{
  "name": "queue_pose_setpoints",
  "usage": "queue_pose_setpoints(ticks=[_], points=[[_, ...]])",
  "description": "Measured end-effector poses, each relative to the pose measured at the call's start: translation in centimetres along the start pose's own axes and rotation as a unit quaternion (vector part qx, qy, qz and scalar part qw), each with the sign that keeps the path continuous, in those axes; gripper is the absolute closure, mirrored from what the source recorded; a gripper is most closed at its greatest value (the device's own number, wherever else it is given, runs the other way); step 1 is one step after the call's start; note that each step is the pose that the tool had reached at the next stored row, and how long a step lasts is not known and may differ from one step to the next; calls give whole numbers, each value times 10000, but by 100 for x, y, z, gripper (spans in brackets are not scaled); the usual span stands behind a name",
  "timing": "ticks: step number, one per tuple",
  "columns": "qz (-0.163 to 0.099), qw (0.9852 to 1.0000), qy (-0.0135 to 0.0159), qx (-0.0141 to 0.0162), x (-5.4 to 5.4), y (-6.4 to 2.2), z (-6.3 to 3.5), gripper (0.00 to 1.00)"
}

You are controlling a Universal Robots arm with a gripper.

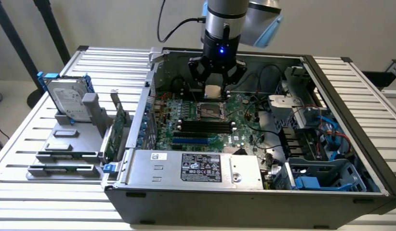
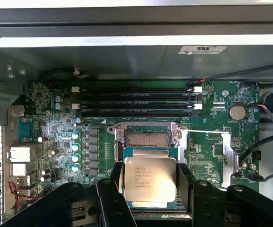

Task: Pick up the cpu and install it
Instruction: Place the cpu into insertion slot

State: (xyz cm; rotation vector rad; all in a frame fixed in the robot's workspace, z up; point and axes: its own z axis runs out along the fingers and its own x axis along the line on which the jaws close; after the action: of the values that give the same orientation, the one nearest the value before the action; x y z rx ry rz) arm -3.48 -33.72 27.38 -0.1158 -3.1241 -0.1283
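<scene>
My gripper (image 1: 213,89) hangs inside the open computer case, shut on the cpu (image 1: 213,91), a small flat square chip with a shiny silver top. In the wrist view the cpu (image 2: 150,181) sits between the two black fingers (image 2: 112,191), which press on its opposite edges. It hovers a little above the green motherboard (image 1: 240,120). The open cpu socket (image 2: 148,138) with its metal frame lies just beyond the chip; in the exterior view the socket (image 1: 209,111) is directly below and in front of the gripper.
Black memory slots (image 2: 136,101) and a coin battery (image 2: 237,112) flank the socket. A silver power supply (image 1: 198,166) fills the case front, and a drive cage with blue cables (image 1: 320,134) stands at the exterior view's right. Outside the case are a hard drive (image 1: 68,98) and a green card (image 1: 117,127).
</scene>
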Motion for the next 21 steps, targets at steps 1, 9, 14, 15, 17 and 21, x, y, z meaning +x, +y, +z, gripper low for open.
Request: queue_pose_setpoints(ticks=[1,9,14,15,17,21], points=[[89,10000,-7,-1,0,0,1,45],[813,9967,-67,-13,0,-1,14,45],[1262,9919,-103,-20,0,-2,23,45],[1351,9908,-111,-21,0,-2,24,45],[1534,9881,-126,-25,0,-2,28,45],[1887,9819,-154,-30,0,-3,36,45]])
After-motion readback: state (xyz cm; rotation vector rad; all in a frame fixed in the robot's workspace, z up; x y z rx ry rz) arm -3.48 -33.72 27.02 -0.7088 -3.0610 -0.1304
